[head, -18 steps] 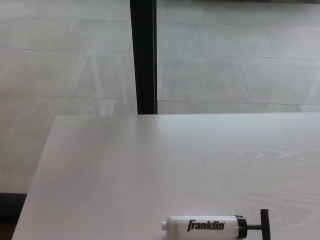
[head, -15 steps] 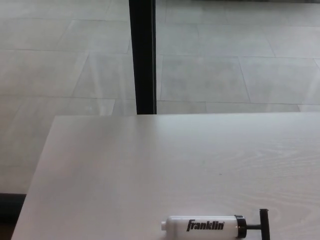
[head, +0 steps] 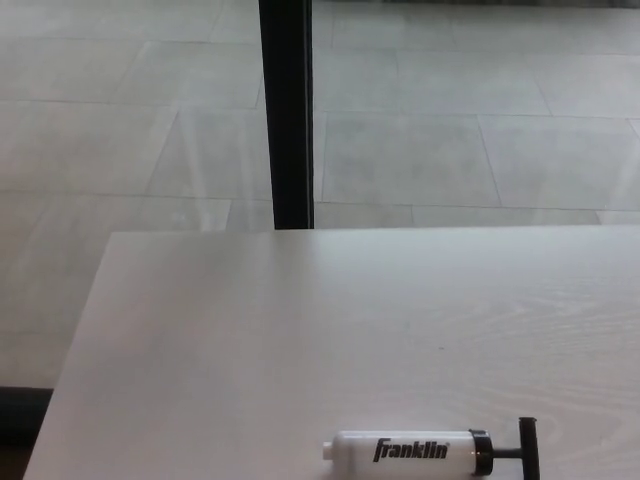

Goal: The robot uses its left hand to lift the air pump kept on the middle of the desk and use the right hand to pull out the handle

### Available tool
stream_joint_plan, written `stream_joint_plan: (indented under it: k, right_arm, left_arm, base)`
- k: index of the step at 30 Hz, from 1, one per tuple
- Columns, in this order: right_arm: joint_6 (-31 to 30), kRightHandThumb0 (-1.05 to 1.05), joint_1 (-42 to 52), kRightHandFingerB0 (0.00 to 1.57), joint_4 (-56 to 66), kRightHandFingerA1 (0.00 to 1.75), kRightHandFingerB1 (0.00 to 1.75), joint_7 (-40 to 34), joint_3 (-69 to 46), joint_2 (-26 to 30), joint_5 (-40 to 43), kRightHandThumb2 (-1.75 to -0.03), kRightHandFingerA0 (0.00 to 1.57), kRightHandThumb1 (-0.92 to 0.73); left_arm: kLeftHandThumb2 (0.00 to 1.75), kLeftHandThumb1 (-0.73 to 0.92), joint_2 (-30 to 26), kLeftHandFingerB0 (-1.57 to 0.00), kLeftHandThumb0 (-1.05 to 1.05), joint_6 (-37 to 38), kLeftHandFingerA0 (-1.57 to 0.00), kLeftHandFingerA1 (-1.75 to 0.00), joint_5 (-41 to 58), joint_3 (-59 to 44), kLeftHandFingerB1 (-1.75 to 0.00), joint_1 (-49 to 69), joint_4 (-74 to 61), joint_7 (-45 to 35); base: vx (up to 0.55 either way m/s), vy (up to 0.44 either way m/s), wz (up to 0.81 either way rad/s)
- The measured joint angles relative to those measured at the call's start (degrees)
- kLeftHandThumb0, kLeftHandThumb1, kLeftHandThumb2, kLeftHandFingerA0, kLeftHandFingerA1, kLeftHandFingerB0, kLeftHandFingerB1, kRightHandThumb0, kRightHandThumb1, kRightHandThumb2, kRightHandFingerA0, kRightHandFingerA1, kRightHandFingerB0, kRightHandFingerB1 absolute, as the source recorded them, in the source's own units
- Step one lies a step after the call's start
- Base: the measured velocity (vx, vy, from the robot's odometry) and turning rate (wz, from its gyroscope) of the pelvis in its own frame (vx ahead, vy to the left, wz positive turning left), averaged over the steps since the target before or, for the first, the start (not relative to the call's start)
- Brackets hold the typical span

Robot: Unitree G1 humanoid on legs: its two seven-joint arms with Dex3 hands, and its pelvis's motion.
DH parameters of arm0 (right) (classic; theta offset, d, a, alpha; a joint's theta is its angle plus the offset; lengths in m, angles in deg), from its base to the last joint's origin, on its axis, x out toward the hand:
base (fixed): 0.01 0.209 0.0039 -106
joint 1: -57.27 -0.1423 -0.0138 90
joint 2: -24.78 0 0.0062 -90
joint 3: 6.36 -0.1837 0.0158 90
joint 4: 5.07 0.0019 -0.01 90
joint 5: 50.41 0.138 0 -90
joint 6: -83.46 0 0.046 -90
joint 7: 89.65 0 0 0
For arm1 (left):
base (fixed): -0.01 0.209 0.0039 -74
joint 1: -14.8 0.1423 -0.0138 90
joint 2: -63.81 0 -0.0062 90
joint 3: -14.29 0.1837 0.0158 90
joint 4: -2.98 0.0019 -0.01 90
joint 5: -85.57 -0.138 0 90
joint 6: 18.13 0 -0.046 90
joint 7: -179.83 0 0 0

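Where the desk (head: pixel 250 330) nears, the air pump (head: pixel 405 450) lies

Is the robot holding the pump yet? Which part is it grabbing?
No, nothing is held. The air pump lies alone on the desk, its black handle untouched, and neither robot hand is in view.

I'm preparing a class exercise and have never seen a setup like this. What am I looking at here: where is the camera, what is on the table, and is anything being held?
The picture comes from a camera on a humanoid robot's head, looking down at its work. In front of it is a pale wooden desk. Near the bottom edge lies an air pump on its side: a white barrel printed "franklin", with a black T-shaped handle at its right end. Beyond the desk are floor tiles and a dark upright post. Neither robot hand shows, so nothing is held.
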Motion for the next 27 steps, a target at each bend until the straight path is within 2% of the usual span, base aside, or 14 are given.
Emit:
stream_joint_plan:
  k: [1, 2, 3, 4, 5, 7, 11, 12, 13, 17, 18, 19, 21, 27]
  right_arm:
    - [-0.3, -0.53, -1.1, 0.26, 1.8, 0.64, 0.38, -0.1, -0.7, 0.1, 0.5, -0.62, 0.39, -0.75]
    - [-0.8, -0.55, -2.5, 0.3, 4.1, 0.68, 0.37, -0.3, -1.4, 0.1, 1.2, -0.62, 0.48, -0.74]
    - [-1.1, -0.6, -3.3, 0.31, 5.7, 0.68, 0.51, -0.3, -1.7, 0.1, 1.6, -0.93, 0.52, -0.58]
    - [-1.1, -0.6, -3.6, 0.31, 6.3, 0.68, 0.51, -0.3, -1.8, 0.1, 1.8, -0.93, 0.52, -0.58]
    - [-1.3, -0.57, -5.1, 0.37, 9.0, 0.55, 0.36, -0.4, -1.7, 0.0, 2.1, -0.62, 0.55, -0.72]
    - [-1.6, -0.57, -6.8, 0.34, 11.8, 0.54, 0.35, -0.7, -1.3, -0.3, 2.2, -0.62, 0.51, -0.73]
    - [-2.0, -0.6, -9.8, 0.33, 16.6, 0.61, 0.35, -1.0, -0.1, -1.9, 2.3, -0.63, 0.5, -0.76]
    - [-2.1, -0.53, -10.7, 0.31, 18.1, 0.62, 0.35, -1.1, 0.5, -2.6, 2.3, -0.64, 0.45, -0.8]
    - [-2.2, -0.51, -11.3, 0.3, 19.2, 0.57, 0.34, -1.1, 1.0, -3.2, 2.3, -0.64, 0.48, -0.82]
    - [-2.4, -0.57, -13.4, 0.34, 24.0, 0.58, 0.35, -1.3, 3.6, -6.4, 2.2, -0.64, 0.54, -0.79]
    - [-2.5, -0.64, -14.0, 0.33, 25.5, 0.72, 0.52, -1.3, 4.5, -7.5, 2.2, -0.97, 0.58, -0.6]
    - [-2.5, -0.65, -14.2, 0.4, 26.6, 0.71, 0.38, -1.4, 5.3, -8.5, 2.2, -0.62, 0.61, -0.75]
    - [-2.5, -0.66, -14.9, 0.41, 29.3, 0.72, 0.37, -1.5, 7.5, -11.1, 2.1, -0.63, 0.62, -0.77]
    - [-2.6, -0.66, -15.4, 0.38, 36.5, 0.76, 0.39, -1.7, 15.4, -19.3, 1.7, -0.64, 0.67, -0.79]
  left_arm:
    - [0.62, 0.74, -0.2, -0.57, -0.62, 0.2, -0.64, -0.51, 0.1, -0.1, -0.43, -1.3, -1.5, 0.1]
    - [0.63, 0.76, -0.4, -0.5, -0.62, 0.5, -0.62, -0.48, 0.2, -0.2, -0.43, -3.0, -3.6, 0.2]
    - [0.62, 0.73, -0.5, -0.52, -0.65, 0.6, -0.66, -0.5, 0.3, -0.1, -0.42, -4.0, -5.1, 0.3]
    - [0.62, 0.73, -0.5, -0.52, -0.65, 0.6, -0.66, -0.5, 0.3, -0.1, -0.42, -4.4, -5.9, 0.3]
    - [0.62, 0.72, -0.4, -0.52, -0.63, 0.6, -0.64, -0.5, 0.3, 0.1, -0.43, -6.3, -9.4, 0.5]
    - [0.62, 0.71, -0.1, -0.59, -0.64, 0.6, -0.68, -0.53, 0.3, 0.5, -0.42, -8.4, -13.9, 0.7]
    - [0.61, 0.69, 0.9, -0.54, -0.65, 0.6, -0.58, -0.52, 0.0, 2.0, -0.45, -12.1, -22.4, 1.3]
    - [0.63, 0.69, 1.5, -0.49, -0.62, 0.5, -0.55, -0.5, -0.2, 2.8, -0.43, -13.4, -25.0, 1.4]
    - [0.6, 0.7, 1.9, -0.5, -0.56, 0.5, -0.53, -0.51, -0.3, 3.4, -0.44, -14.3, -26.8, 1.5]
    - [0.61, 0.69, 4.3, -0.47, -0.61, 0.3, -0.47, -0.49, -0.7, 6.9, -0.44, -17.6, -34.9, 2.0]
    - [0.62, 0.72, 5.3, -0.45, -0.55, 0.2, -0.42, -0.51, -0.8, 8.2, -0.46, -18.5, -37.3, 2.1]
    - [0.61, 0.71, 6.1, -0.46, -0.56, 0.2, -0.42, -0.54, -1.0, 9.3, -0.47, -19.1, -39.3, 2.3]
    - [0.61, 0.7, 8.3, -0.44, -0.56, 0.0, -0.41, -0.55, -1.5, 12.1, -0.47, -20.4, -43.5, 2.5]
    - [0.65, 0.82, 15.4, -0.42, -0.67, -0.2, -0.4, -0.53, -4.0, 22.1, -0.44, -22.6, -55.2, 3.4]
  base:
    - [0.0, 0.0, 0.0]
    - [0.0, 0.0, 0.0]
    - [0.0, 0.0, 0.0]
    - [0.0, 0.0, 0.0]
    - [0.0, 0.0, 0.0]
    - [0.0, 0.0, 0.0]
    - [0.0, 0.0, 0.0]
    - [0.0, 0.0, 0.0]
    - [0.0, 0.0, 0.0]
    - [0.0, 0.0, 0.0]
    - [0.0, 0.0, 0.0]
    - [0.0, 0.0, 0.0]
    - [0.0, 0.0, 0.0]
    - [0.0, 0.0, 0.0]
